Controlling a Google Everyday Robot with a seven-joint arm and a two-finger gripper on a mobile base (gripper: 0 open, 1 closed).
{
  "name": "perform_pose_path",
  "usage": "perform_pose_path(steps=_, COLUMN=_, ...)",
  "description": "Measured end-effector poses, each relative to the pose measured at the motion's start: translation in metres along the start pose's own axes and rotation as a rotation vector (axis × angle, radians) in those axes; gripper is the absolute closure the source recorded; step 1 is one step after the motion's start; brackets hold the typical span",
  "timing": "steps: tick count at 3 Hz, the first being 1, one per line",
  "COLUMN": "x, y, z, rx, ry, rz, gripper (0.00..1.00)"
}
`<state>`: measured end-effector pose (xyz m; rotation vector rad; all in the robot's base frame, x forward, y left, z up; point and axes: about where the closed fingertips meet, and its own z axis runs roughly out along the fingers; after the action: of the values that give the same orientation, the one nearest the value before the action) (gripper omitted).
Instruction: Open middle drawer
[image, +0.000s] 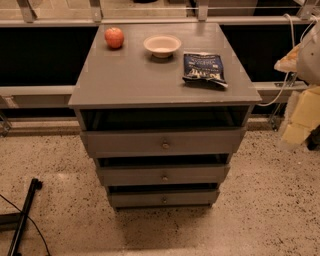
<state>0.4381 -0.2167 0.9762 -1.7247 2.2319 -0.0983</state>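
1. Middle drawer (164, 175): grey flat front, second of three in the cabinet (81, 119), round knob (164, 178) at its centre. A dark gap runs above the front. Top drawer (162, 142) is directly at 12 o'clock of it and wider; bottom drawer (163, 198) is directly at 6 o'clock and narrower.

2. Tool (296, 131): pale yellow and blurred, at 3 o'clock of the cabinet, near the picture's right edge. It is well apart from all three fronts and touches nothing seen. Whether it stands apart or together cannot be told. Arm (309, 60) rises from it toward 12 o'clock.

3. Open room: speckled floor (165, 230) lies bare at 6 o'clock of the cabinet, and also at 3 o'clock between cabinet and tool. At 8 o'clock a black stand (22, 215) lies on the floor, near the lower left corner.

4. Surface (135, 75): grey top, front edge overhanging the drawers. On it:
- Apple (114, 37), at 11 o'clock.
- Bowl (162, 45), pale, upright, at 12 o'clock.
- Bag (204, 69), dark blue, lying flat at 2 o'clock, near the right edge.
All three stand apart from one another.

5. Room: metal rail (150, 21) runs behind the surface. White cable (286, 75) hangs at the right, beside the arm.
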Motion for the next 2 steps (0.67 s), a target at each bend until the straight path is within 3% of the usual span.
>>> perform_pose_path(steps=1, x=-0.001, y=0.001, z=0.002, rx=-0.001, ry=-0.004, rz=-0.002, gripper=0.00)
perform_pose_path(steps=2, x=-0.012, y=0.014, z=0.040, rx=-0.024, ry=-0.095, rz=-0.052, gripper=0.00)
